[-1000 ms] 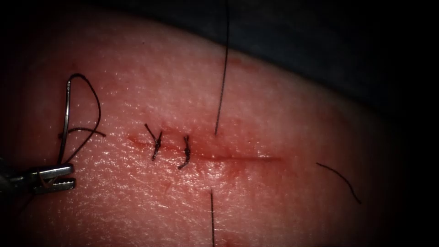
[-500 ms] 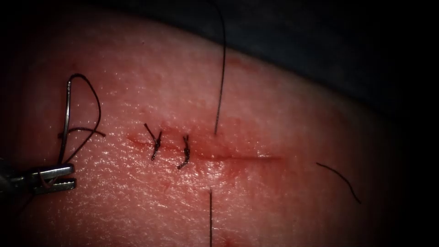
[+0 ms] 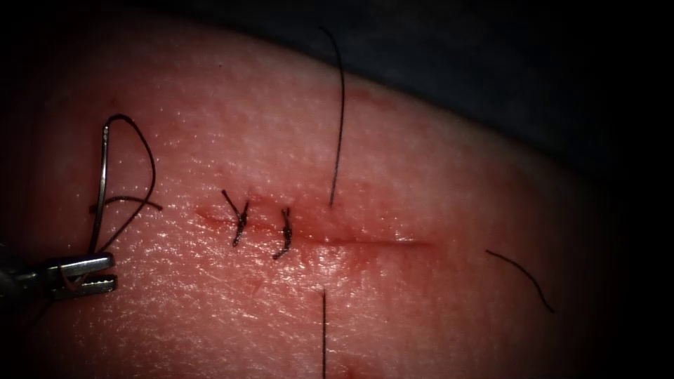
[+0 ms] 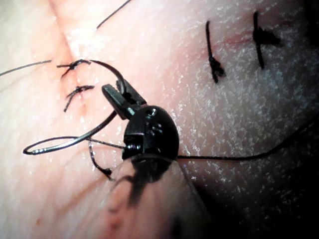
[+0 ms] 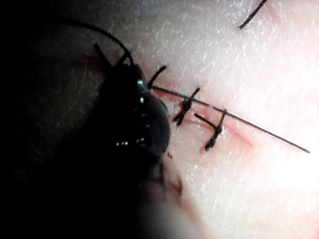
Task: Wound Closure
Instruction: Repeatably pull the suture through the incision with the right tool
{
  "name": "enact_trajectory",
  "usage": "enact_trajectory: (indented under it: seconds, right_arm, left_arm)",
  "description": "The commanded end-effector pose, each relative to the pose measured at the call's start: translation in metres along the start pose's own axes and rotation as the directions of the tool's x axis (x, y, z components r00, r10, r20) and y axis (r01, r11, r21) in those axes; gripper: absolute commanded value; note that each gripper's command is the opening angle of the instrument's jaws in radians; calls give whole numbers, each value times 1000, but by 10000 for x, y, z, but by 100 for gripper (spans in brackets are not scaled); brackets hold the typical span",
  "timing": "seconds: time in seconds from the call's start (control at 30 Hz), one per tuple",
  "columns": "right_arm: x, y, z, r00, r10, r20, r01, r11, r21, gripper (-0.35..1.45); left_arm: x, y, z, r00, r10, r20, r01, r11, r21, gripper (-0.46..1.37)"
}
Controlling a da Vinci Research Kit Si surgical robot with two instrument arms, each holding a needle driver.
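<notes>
Left tool (image 3: 84, 272) sits at the far left of the endoscope view, left of the cut (image 3: 316, 235), jaws clamped on the needle (image 3: 100, 189) near one end of its curve. The needle arcs up from the jaws over the tissue (image 3: 421, 175), held off the surface, not in it. Thread (image 3: 144, 179) runs from the needle's top end, loops down and crosses a separate short piece of thread just beside the needle.

In the left wrist view the left tool (image 4: 119, 94) grips the needle (image 4: 75, 142), with the curve sweeping away over the skin.

Two tied stitches (image 3: 241, 223) and (image 3: 286, 234) cross the left part of the cut. Right of them the cut is unclosed, with one thread strand (image 3: 338, 126) coming out of the tissue above it and another (image 3: 324, 330) below it. A loose cut end (image 3: 523, 275) lies on the tissue well right of the cut.

Right tool (image 5: 132, 117) shows as a dark shape in the right wrist view, just beside the stitches (image 5: 187, 105). Can't tell its jaws or whether it holds anything. A thread (image 5: 249, 127) runs past both stitches there.
</notes>
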Motion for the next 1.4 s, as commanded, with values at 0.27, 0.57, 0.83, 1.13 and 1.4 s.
enact_trajectory:
  seconds: [0.27,0.57,0.83,1.13,1.4]
  right_arm:
    - [-33,20,-51,998,53,27,-48,987,-155,111]
    - [-72,24,-135,993,117,-9,-116,964,-237,111]
    - [-101,52,-207,973,213,-84,-229,888,-398,101]
    - [-132,111,-211,963,257,-76,-259,818,-513,99]
    - [-141,170,-189,964,251,-90,-260,811,-524,93]
  left_arm:
    - [0,0,0,1000,0,0,0,1000,-5,-35]
    - [0,0,0,1000,0,0,0,1000,-5,-35]
    - [1,0,1,1000,0,0,0,1000,-4,-35]
    - [2,0,2,1000,0,-2,0,1000,-5,-35]
    - [1,0,2,1000,6,-2,-6,1000,-6,-35]
